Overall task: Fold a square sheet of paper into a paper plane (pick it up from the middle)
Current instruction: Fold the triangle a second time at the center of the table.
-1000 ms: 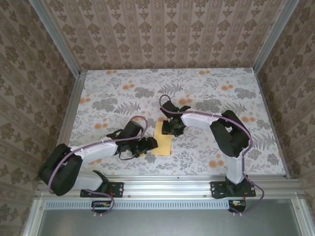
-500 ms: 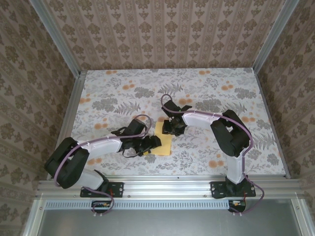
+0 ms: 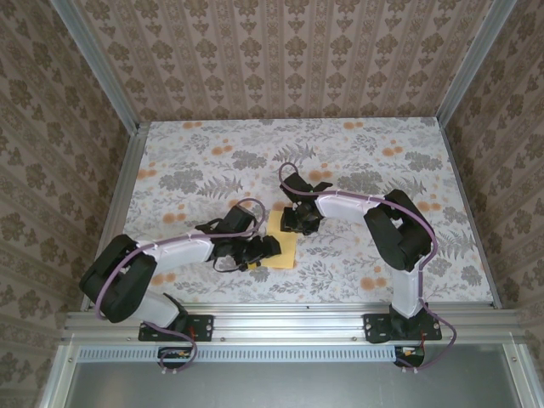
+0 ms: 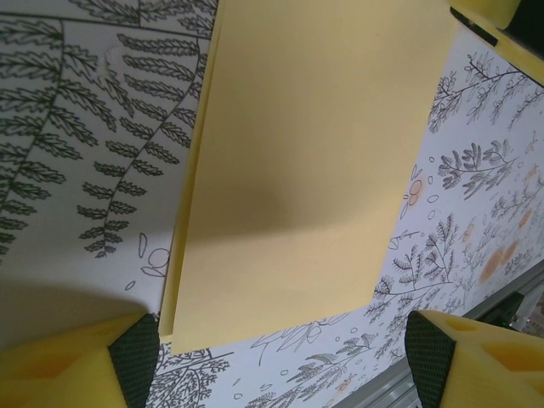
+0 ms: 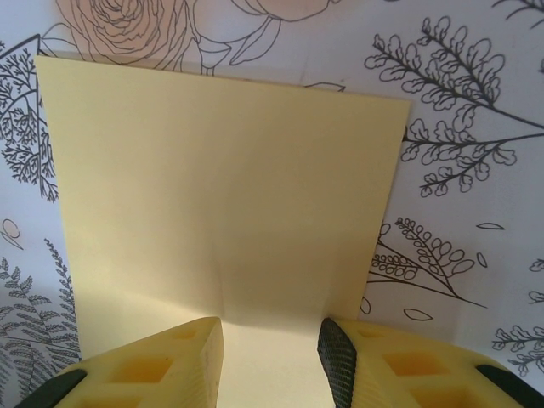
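1. The paper (image 4: 314, 170) is seen as thin, matt, smooth and pale yellow. It is folded into an oblong, with two layers slightly offset along one long edge.
2. It is laid flat on the table (image 4: 85, 127), whose surface is printed with grey ferns and small orange flowers.
3. The left gripper (image 4: 282, 357) is held wide open. Its blocky yellow fingers (image 4: 59, 365) are faced with black ribbed pads (image 4: 136, 365). The short edge of the paper lies just ahead of this gripper, in line with the gap between the fingers, and nothing is gripped.
4. The right gripper (image 5: 272, 344) is held partly open, with nothing pinched. Its tips are placed over the paper (image 5: 221, 195), and the sheet extends ahead of them. Whether the tips are touching it cannot be told.
5. From above, the paper (image 3: 285, 253) is seen just beside both the left gripper (image 3: 265, 248) and the right gripper (image 3: 297, 225), between the two.
6. Compared with a second ago, the left arm has been swung towards the paper, so the left gripper has been brought closer to its edge. The right gripper and the paper are found almost where they were.
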`<action>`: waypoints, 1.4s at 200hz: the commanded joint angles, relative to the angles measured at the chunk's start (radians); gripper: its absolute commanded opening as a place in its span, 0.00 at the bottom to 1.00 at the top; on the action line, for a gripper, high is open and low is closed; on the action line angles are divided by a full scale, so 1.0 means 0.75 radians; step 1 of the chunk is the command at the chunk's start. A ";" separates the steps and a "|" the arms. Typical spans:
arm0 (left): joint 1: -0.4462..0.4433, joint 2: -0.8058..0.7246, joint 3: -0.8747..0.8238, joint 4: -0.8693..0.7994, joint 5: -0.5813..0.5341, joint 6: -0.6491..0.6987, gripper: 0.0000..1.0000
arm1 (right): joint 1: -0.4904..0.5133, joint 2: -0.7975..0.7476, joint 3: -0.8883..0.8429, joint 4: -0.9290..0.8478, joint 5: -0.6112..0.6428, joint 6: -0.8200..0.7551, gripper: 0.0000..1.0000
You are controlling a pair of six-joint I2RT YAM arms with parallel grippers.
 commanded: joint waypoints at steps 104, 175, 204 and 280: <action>-0.016 0.017 0.013 0.113 -0.024 -0.022 0.53 | 0.001 0.079 -0.079 0.073 -0.038 0.025 0.40; -0.017 0.046 0.072 -0.083 -0.171 0.054 0.18 | -0.015 -0.100 -0.058 0.111 -0.185 -0.016 0.37; -0.017 0.070 0.094 -0.113 -0.198 0.081 0.10 | -0.015 -0.156 -0.080 0.119 -0.237 -0.018 0.34; -0.021 0.080 0.133 -0.149 -0.224 0.120 0.10 | -0.015 -0.091 -0.167 0.168 -0.276 0.013 0.28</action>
